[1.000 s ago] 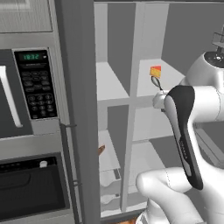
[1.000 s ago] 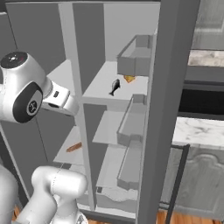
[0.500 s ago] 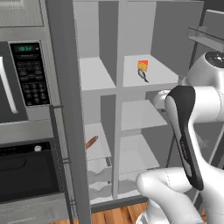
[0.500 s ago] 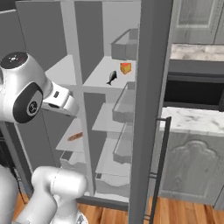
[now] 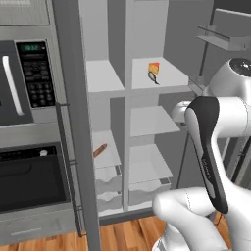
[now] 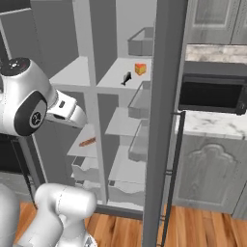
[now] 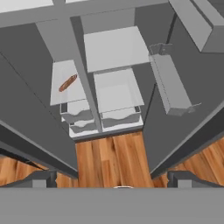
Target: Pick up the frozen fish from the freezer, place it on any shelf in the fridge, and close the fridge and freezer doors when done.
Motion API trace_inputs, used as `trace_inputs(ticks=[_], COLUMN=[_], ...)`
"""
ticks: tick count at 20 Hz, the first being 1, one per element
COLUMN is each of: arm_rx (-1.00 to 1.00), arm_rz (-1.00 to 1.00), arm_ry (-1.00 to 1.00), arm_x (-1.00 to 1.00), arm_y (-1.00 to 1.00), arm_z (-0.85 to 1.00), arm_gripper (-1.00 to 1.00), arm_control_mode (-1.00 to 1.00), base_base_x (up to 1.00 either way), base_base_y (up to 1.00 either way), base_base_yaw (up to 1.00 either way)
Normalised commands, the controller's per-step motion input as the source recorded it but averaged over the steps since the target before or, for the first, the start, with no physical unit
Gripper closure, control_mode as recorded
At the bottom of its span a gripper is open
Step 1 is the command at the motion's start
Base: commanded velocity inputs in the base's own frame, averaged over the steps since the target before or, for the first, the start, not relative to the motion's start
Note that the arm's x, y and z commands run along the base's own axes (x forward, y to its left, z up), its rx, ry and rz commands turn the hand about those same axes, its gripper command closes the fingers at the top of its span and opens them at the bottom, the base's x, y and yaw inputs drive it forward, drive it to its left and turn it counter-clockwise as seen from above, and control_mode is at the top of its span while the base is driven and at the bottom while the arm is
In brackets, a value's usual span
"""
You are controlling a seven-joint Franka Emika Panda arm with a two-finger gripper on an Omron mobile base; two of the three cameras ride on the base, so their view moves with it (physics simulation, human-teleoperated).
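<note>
Fish (image 5: pixel 153 78) sits on the top shelf (image 5: pixel 169 77) of the fridge's (image 6: pixel 126 116) wider column beside the cheese wedge (image 5: pixel 154 67), so placing looks done. Claw (image 7: pixel 113 178) spread wide, holding nothing. Both doors (image 6: pixel 161 120) wide open; closing them remains.

You get flat, even rendered light with no glare and no clear source. Below the open jaws, the wood floor (image 7: pixel 111 162) reads warm and sharp. Soft shadows sit under each white shelf (image 5: pixel 159 76). Edges look slightly coarse and pixelated, with no motion blur.
</note>
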Motion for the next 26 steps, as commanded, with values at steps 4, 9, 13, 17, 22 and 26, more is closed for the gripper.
trace_inputs(ticks=[4, 9, 13, 17, 22, 26], arm_rx=[0.0, 0.0, 0.0, 0.0, 0.0, 0.01], arm_rz=[0.0, 0.0, 0.0, 0.0, 0.0, -0.02], arm_ry=[0.0, 0.0, 0.0, 0.0, 0.0, -0.01], arm_x=[0.0, 0.0, -0.22, -0.29, -0.53, -0.61], arm_y=[0.0, 0.0, -0.08, -0.1, -0.24, -0.47], arm_z=[0.0, 0.0, 0.0, 0.0, 0.0, 0.0], arm_gripper=[-1.0, -1.0, -1.0, -1.0, -1.0, -1.0], arm_control_mode=[1.0, 1.0, -1.0, -1.0, -1.0, -1.0], base_base_x=[-0.39, -0.3, -0.06, 0.0, 0.0, 0.0], base_base_y=[-0.13, -0.09, -0.02, 0.0, 0.0, 0.0], base_base_yaw=[0.0, 0.0, 0.0, 0.0, 0.0, 0.0])
